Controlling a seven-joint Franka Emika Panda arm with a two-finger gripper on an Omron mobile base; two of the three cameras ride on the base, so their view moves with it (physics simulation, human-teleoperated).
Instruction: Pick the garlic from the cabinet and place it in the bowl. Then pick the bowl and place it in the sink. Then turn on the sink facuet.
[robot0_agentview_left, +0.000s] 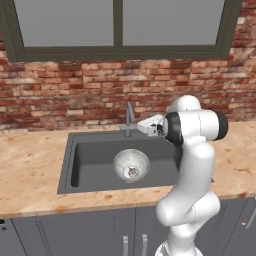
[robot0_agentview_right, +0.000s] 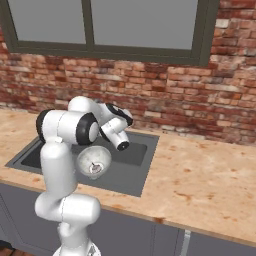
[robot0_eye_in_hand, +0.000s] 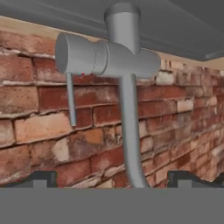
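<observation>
Down in the sink (robot0_agentview_left: 90, 165), set into the desk (robot0_agentview_left: 30, 165), sits the bowl (robot0_agentview_left: 131, 165) with the garlic (robot0_agentview_left: 133, 172) inside it, so judged to leave only the sink facuet (robot0_agentview_left: 129, 120) to deal with. Rises at the back rim of the basin, just left of the hand (robot0_agentview_left: 142, 126), close to it but apart.

Seen close in the hand view, and rolled over by the hand's tilt: a thick cylindrical body (robot0_eye_in_hand: 103, 57) on the left, a thin lever (robot0_eye_in_hand: 71, 98) hanging from it, then the slim curved spout (robot0_eye_in_hand: 130, 127) running between the two dark fingertips (robot0_eye_in_hand: 41, 178). Looks rigid metal, fixed to its base, smooth and probably slippery; nothing to lift, only a part to pivot. Best taken at the thin lever or pushed against near its free end, where least force should turn it; likely to slide off the round body if pressed there.

Further right, arm upright from the base, elbow bent high, forearm reaching level toward the brick wall (robot0_agentview_left: 60, 95). Hand wide open, holding nothing, spout framed between the fingers without contact.
</observation>
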